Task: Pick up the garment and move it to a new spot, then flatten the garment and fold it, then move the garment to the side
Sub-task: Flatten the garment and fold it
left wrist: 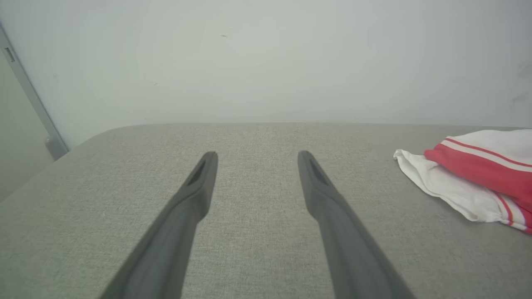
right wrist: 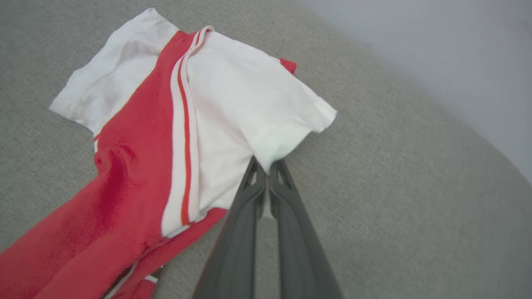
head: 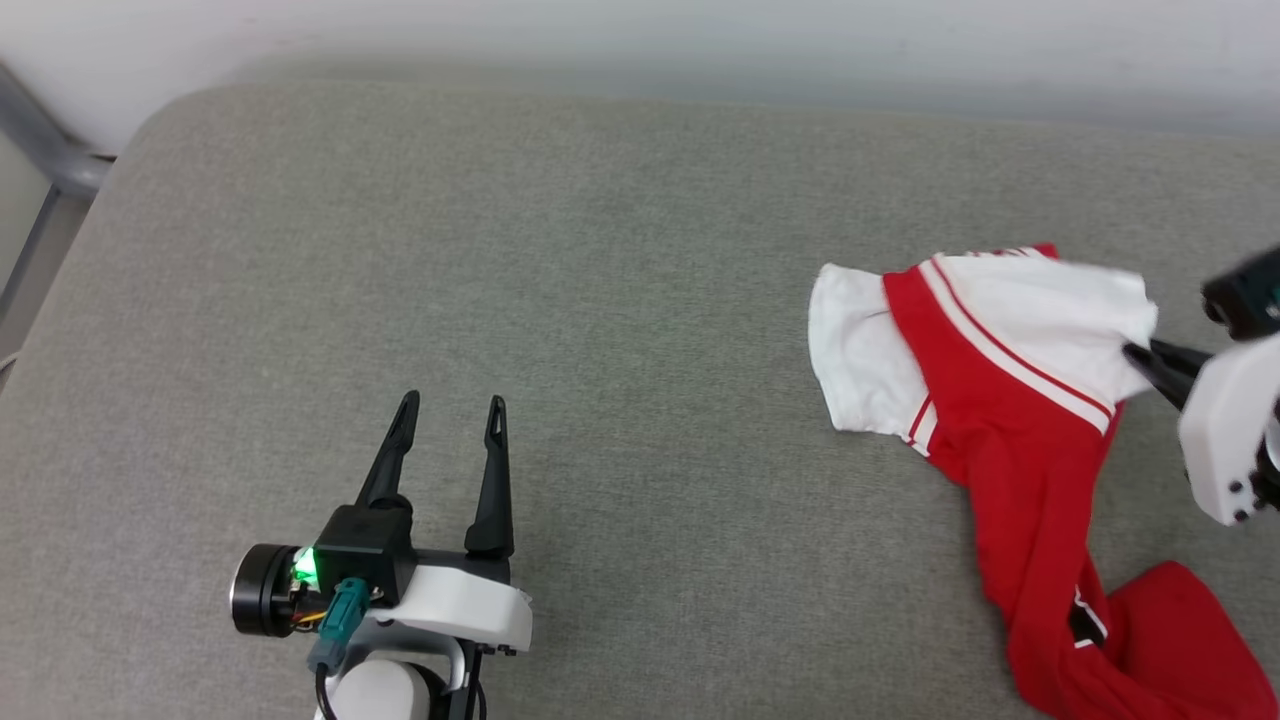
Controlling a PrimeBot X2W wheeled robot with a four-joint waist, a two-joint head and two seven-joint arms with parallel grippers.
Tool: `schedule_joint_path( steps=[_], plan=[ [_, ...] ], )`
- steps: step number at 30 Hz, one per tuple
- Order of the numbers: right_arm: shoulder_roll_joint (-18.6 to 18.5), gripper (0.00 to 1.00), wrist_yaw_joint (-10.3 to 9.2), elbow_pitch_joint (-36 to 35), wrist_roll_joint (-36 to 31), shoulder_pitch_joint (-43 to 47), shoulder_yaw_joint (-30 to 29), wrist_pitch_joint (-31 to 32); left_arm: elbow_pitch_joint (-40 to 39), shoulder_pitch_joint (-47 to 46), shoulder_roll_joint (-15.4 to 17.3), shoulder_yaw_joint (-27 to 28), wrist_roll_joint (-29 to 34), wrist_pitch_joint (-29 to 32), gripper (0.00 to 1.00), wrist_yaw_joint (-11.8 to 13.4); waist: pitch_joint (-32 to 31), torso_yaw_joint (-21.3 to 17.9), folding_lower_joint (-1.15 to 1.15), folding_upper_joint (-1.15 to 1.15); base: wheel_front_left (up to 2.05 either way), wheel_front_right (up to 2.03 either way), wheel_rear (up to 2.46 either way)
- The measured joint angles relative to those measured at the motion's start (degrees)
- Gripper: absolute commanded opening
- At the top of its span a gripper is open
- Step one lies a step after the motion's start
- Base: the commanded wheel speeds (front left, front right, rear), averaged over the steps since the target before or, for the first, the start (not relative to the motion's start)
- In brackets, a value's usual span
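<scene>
Soft, bright, even light is falling on the grey woven fabric surface, and shadows are showing faint. The red jersey-style T-shirt is smearing slightly along its white sleeve edge at the head view's right. The wide-angle right wrist view is bowing the surface's far edge.

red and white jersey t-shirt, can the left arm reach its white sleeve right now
Probably yes: the left end effector is open, and only bare grey upholstered surface lies between it and the red and white jersey t-shirt.
</scene>
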Motion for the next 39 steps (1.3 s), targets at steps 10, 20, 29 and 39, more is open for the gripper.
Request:
schedule_joint_path(
  steps=[10,20,29,39],
  plan=[
    [1.70,0.00,0.00,9.80,2.11,15.27,-10.17,-7.21,0.11,1.25,0.00,0.96,0.14,0.00,1.00,-0.57,-1.61,-2.71,0.00,0.00,0.00,0.00,0.00],
    [7.72,0.91,-0.02,15.08,3.32,20.68,-15.18,-12.32,0.48,1.32,0.01,1.66,0.74,0.00,1.00,-1.19,-2.43,-3.91,0.00,0.00,0.00,0.00,0.00],
    [8.51,1.00,-0.01,16.24,-4.15,19.57,-26.41,-25.95,0.31,2.42,0.00,2.71,1.69,0.00,1.00,-1.57,-4.36,-4.11,-0.01,0.00,0.00,0.00,0.00],
    [19.69,1.00,-0.01,-2.09,-22.86,24.31,-50.42,-27.73,-0.45,3.37,0.01,3.54,2.22,0.00,1.00,-1.82,-5.16,-4.05,0.00,0.00,0.00,0.00,0.00]
  ],
)
